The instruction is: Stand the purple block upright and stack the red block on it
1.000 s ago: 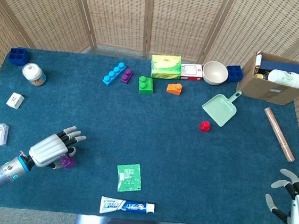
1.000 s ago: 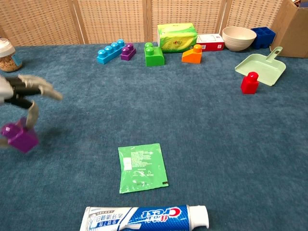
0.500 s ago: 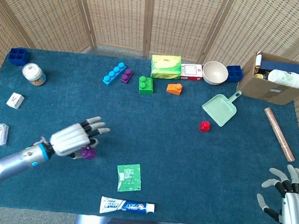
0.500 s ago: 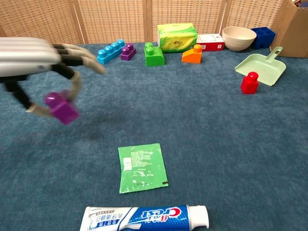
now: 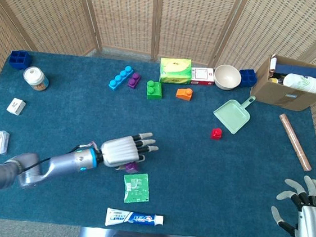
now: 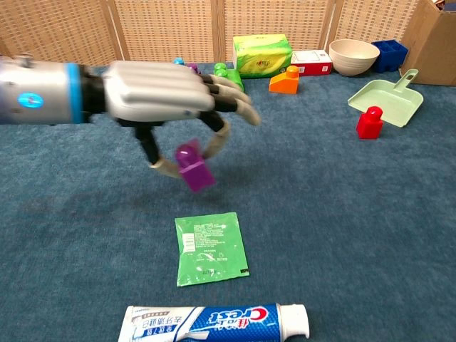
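My left hand [image 5: 122, 150] [image 6: 167, 96] hangs over the middle of the blue table, above the green packet. It pinches a small purple block [image 6: 194, 169] [image 5: 132, 166] between thumb and a finger, with the other fingers spread forward; the block hangs tilted, stud up and to the left, off the cloth. The red block [image 5: 216, 133] [image 6: 370, 122] stands upright on the table to the right, just in front of the green dustpan. My right hand [image 5: 305, 212] rests open at the table's near right corner, holding nothing.
A green packet [image 6: 210, 247] and a toothpaste tube [image 6: 216, 322] lie near the front edge. Blue, purple, green and orange blocks [image 5: 154, 88], a tissue box [image 5: 175, 70], a bowl [image 5: 227, 76], a green dustpan [image 5: 233, 115] and a cardboard box [image 5: 288, 81] line the far side.
My left hand has carried the purple block rightward from the near left of the table to the middle, above the green packet. The right hand has barely moved.
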